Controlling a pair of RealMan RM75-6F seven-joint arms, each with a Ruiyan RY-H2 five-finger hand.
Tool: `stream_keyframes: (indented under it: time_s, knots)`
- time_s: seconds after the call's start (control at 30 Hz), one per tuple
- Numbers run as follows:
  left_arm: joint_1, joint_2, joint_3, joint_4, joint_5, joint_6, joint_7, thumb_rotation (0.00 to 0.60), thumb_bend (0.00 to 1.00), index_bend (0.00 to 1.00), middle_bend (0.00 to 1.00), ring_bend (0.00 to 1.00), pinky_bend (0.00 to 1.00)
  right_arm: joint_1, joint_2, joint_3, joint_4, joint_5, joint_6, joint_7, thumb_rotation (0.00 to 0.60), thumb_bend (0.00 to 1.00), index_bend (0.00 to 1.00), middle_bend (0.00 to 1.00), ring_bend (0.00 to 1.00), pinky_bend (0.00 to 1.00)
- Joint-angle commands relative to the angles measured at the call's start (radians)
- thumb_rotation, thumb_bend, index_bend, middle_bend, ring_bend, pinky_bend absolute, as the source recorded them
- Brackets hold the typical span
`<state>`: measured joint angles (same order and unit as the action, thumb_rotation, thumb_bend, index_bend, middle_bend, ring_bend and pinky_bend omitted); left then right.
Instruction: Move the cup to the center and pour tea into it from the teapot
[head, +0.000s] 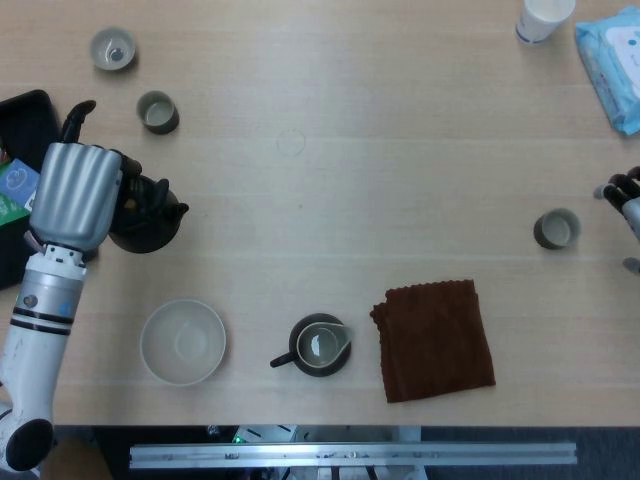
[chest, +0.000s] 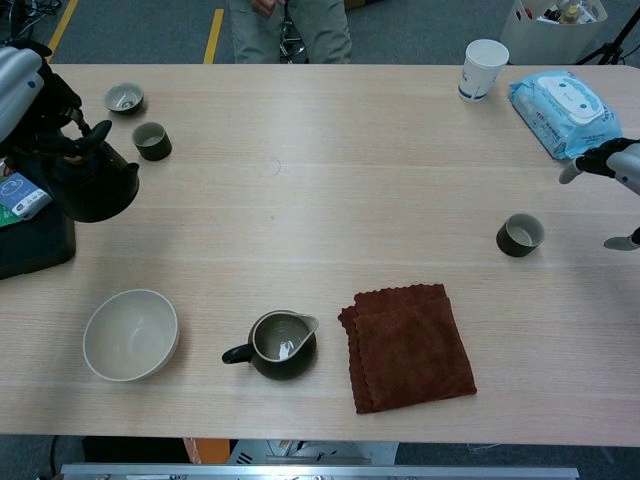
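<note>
The dark cup (head: 556, 229) (chest: 521, 234) stands upright on the right side of the table. My right hand (head: 626, 200) (chest: 614, 162) reaches in from the right edge just beside it, fingers spread and holding nothing. My left hand (head: 70, 192) (chest: 18, 80) grips the handle of the black teapot (head: 148, 222) (chest: 97, 186) at the far left. The teapot stays upright with its spout toward the table's middle. Whether it rests on the table or hangs just above it, I cannot tell.
A pale bowl (head: 182, 342), a dark pitcher (head: 320, 346) and a brown cloth (head: 435, 340) line the front. Two small cups (head: 158, 112) (head: 112, 48) sit far left, a black tray (head: 20, 170) beside them. A paper cup (head: 545, 18) and wipes pack (head: 612, 60) lie far right.
</note>
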<state>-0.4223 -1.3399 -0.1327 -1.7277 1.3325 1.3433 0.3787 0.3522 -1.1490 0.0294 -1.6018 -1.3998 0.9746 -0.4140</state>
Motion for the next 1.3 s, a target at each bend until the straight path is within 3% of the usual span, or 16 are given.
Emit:
stream_keyframes:
  time_s: [0.03, 0.87, 1.1, 1.3]
  knots:
    - [0.003, 0.004, 0.002, -0.003, -0.001, -0.001, -0.003, 0.386, 0.35, 0.98, 1.0, 0.92, 0.15, 0.018, -0.042, -0.005, 0.04, 0.034, -0.028, -0.033, 0.6, 0.05, 0.26, 0.26, 0.19, 0.32]
    - [0.03, 0.021, 0.003, 0.011, 0.015, 0.006, -0.065, 0.401, 0.35, 0.98, 1.0, 0.91, 0.15, 0.115, -0.264, 0.003, 0.189, 0.249, -0.099, -0.227, 0.6, 0.06, 0.26, 0.26, 0.19, 0.32]
    - [0.038, 0.031, 0.003, 0.017, 0.017, 0.005, -0.088, 0.41, 0.35, 0.98, 1.0, 0.91, 0.15, 0.14, -0.297, 0.004, 0.201, 0.291, -0.093, -0.27, 0.6, 0.17, 0.27, 0.26, 0.19, 0.32]
    - [0.045, 0.04, 0.002, 0.019, 0.022, 0.01, -0.102, 0.408, 0.35, 0.98, 1.0, 0.91, 0.15, 0.157, -0.311, -0.005, 0.2, 0.337, -0.089, -0.319, 0.6, 0.2, 0.33, 0.26, 0.19, 0.32]
